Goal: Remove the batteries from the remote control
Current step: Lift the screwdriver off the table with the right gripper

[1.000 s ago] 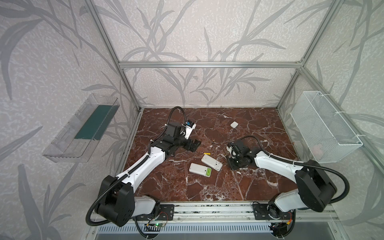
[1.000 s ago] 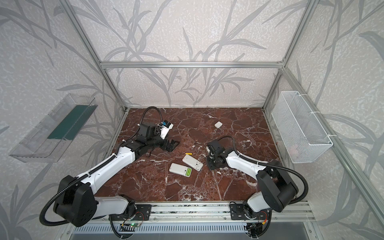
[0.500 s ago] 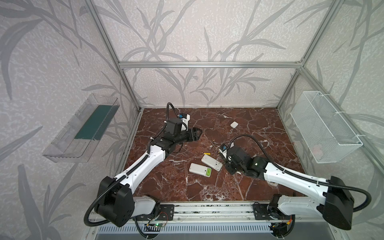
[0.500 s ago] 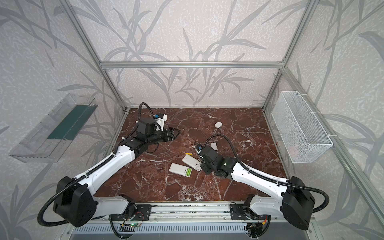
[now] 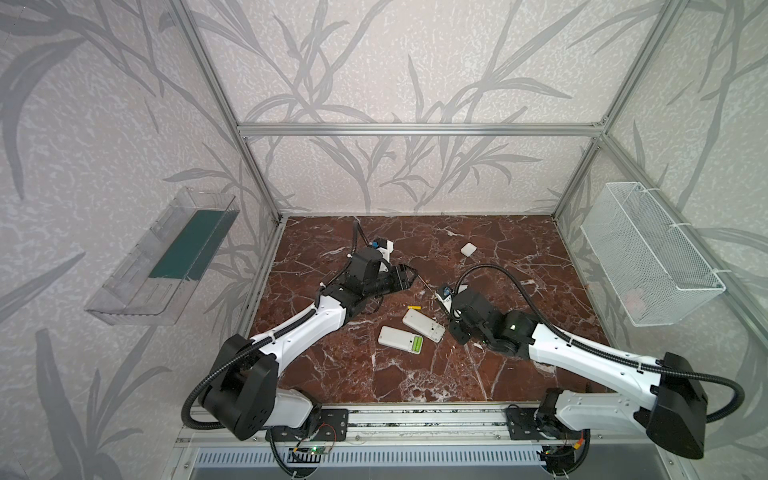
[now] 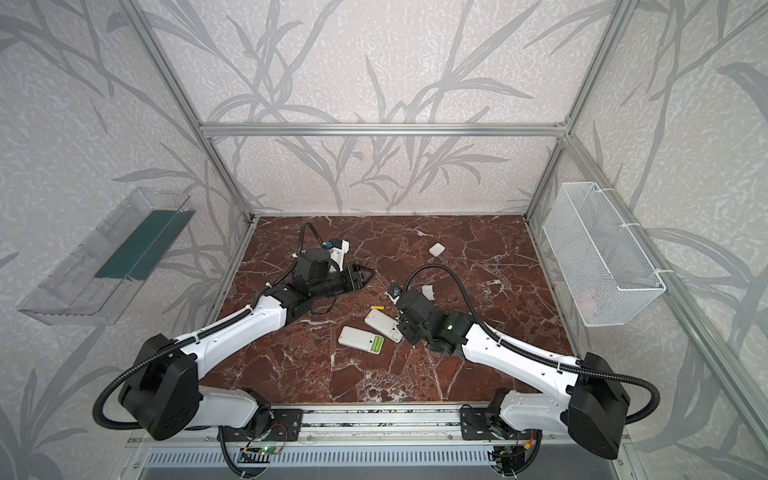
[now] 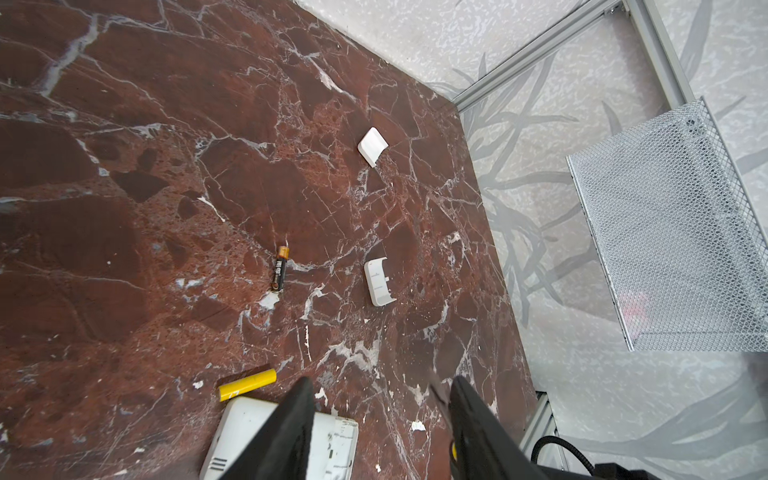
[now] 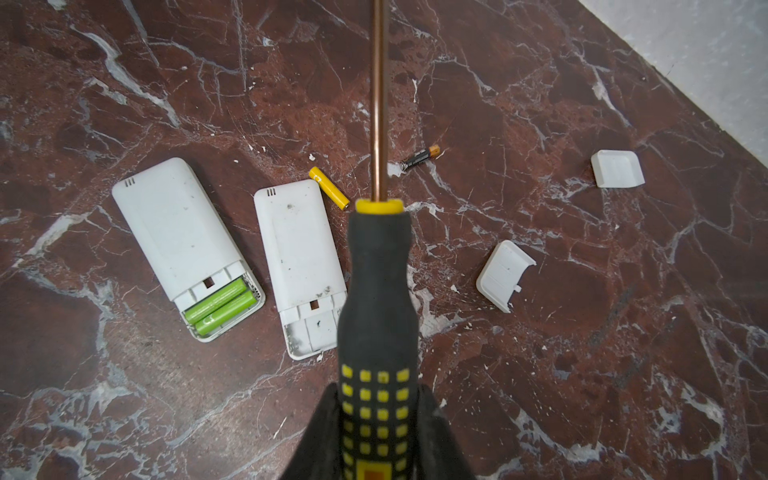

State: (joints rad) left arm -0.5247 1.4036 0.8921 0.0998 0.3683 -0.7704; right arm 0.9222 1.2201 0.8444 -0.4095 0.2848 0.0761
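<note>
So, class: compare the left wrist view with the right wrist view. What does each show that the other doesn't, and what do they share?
Only the left wrist view: the white wire-mesh basket and the left gripper, jaws apart, empty. Only the right wrist view: the white remote holding two lime-green batteries. Both: the black-and-yellow-handled screwdriver clamped in the right gripper, the loose yellow battery, the black-and-orange battery, two small white plastic covers, and the emptied white remote.
</note>
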